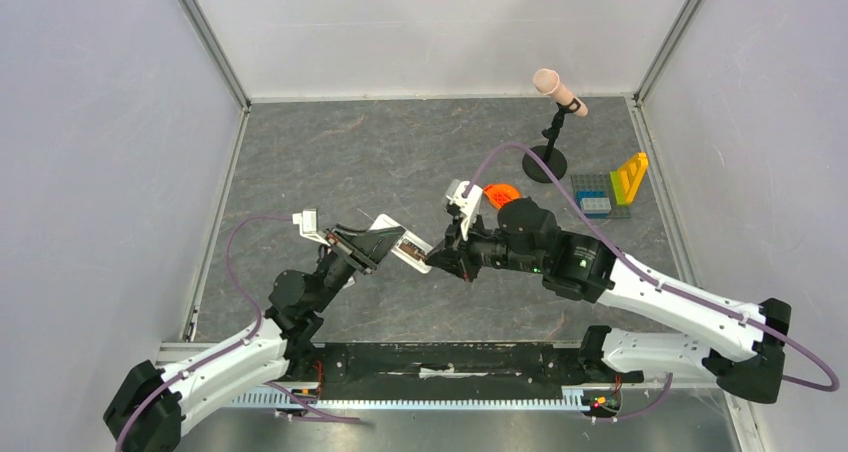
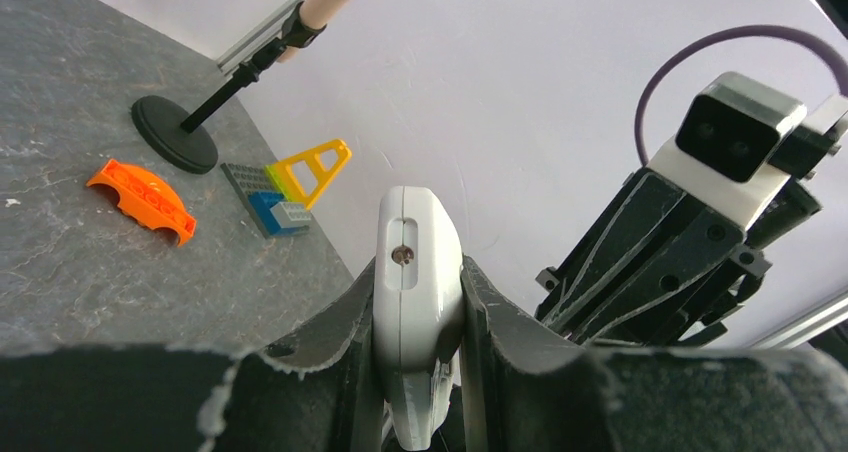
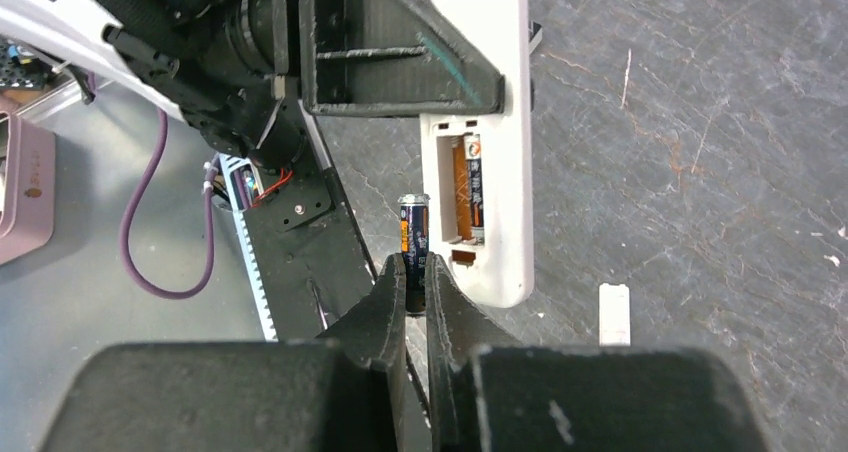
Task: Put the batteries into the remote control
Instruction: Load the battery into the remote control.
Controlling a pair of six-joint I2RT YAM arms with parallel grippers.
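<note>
The battery (image 3: 414, 228) is hidden at its lower end within the right end effector (image 3: 415, 266).

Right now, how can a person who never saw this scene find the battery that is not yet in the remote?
Find the white remote held by the left gripper above the table's middle. Next to its open recess, the right gripper pinches a battery by one end. Unlike the battery already in the recess, this one stands outside the remote.
</note>
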